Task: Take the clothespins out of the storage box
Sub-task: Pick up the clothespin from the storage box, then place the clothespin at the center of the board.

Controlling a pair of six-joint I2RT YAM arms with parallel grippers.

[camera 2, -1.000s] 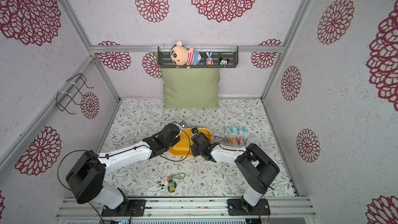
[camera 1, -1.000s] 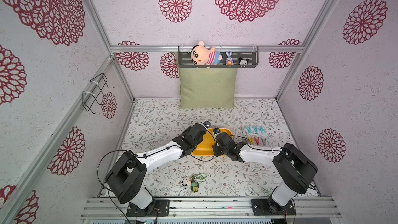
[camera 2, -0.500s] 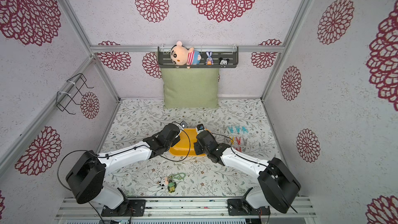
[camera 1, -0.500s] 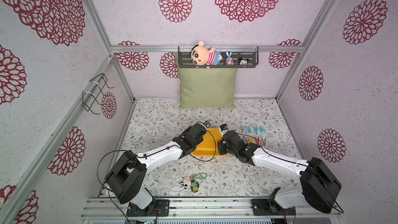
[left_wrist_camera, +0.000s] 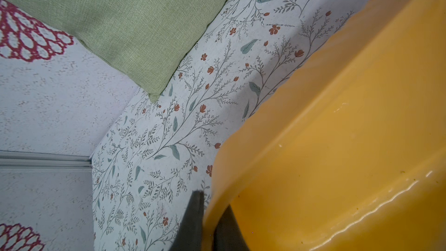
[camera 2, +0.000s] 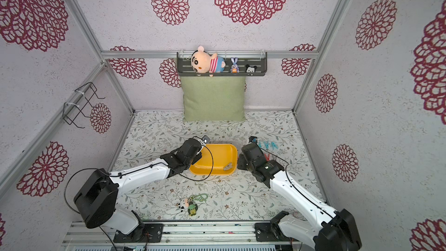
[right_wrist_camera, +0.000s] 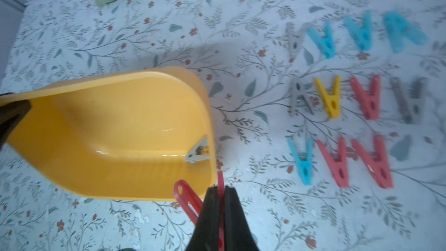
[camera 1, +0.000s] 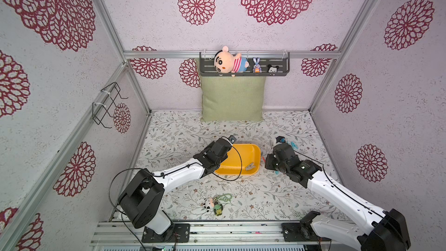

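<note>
- left gripper (left_wrist_camera: 212, 204): jaws pressed together on the left rim of the shallow yellow plastic storage box (camera 1: 243, 153), one inside and one outside. Same hold as a second ago, likely steadying it.
- Box is mid-table on the floral-print tabletop (camera 1: 193, 136). One pale grey plastic clothespin (right_wrist_camera: 199, 152) is left inside, by the right wall.
- right gripper (right_wrist_camera: 220, 188): has swung out past the box's right edge, pinching a red plastic clothespin (right_wrist_camera: 187, 196).
- Further right: coloured plastic clothespins (right_wrist_camera: 331, 162) in rows on the table.
- Likely next: place the red one. The grey looks like the last.
</note>
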